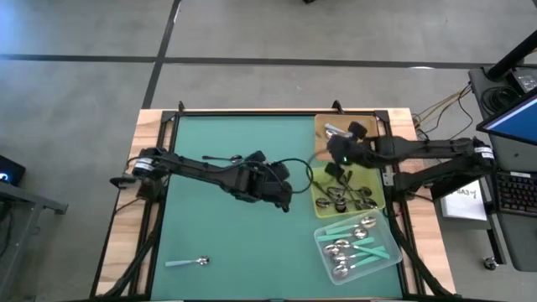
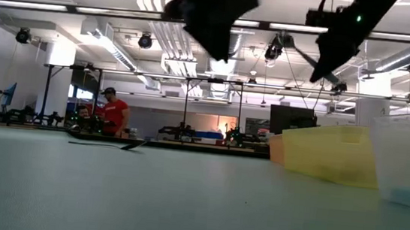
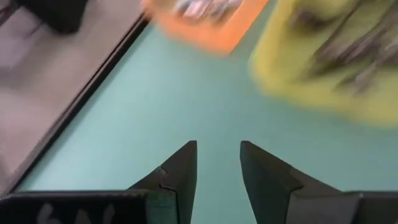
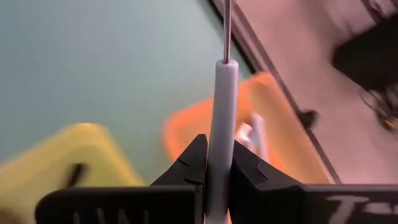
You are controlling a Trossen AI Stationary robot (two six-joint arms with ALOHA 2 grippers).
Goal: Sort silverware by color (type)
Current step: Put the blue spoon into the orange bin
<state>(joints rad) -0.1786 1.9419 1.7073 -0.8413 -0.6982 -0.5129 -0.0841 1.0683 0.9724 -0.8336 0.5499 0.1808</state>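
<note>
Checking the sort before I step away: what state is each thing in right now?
Left hand: open, empty, above the mat.
Right hand: shut on a pale-handled spoon.
Yellow tray: holds dark spoons.
Clear tray: holds teal-handled spoons.
Loose spoon: lying on the mat, unsorted.

The orange tray (image 3: 208,22) and yellow tray (image 3: 329,62) are blurred, their contents unreadable and cut off.
</note>
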